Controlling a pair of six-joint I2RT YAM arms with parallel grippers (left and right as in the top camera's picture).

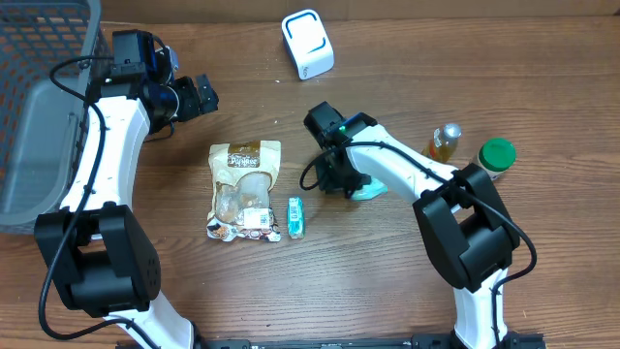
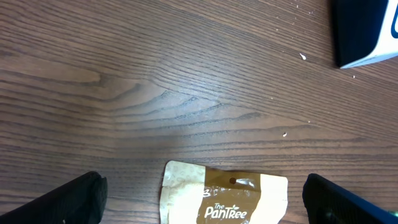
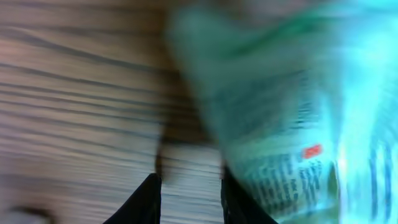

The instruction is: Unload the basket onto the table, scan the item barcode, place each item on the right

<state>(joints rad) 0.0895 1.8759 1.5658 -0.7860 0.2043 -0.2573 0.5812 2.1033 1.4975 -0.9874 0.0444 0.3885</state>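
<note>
Now teal pkt [image 3: 280, 93] beside R jaws, slightly apart, empty; L jaws wide.

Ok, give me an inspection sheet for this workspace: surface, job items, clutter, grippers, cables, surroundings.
Surface: brown wood-grain table, few white specks.
Job's things: white rounded box with blue trim, possibly scanner; beige snack pouch; small green packet; pale teal packet.
Clutter: small amber bottle; green-lidded jar.
Grippers: left gripper open, empty; right gripper at pale teal packet, grip unclear.
Cables: black cables along both arms.
Surroundings: grey mesh basket beside left arm.
</note>
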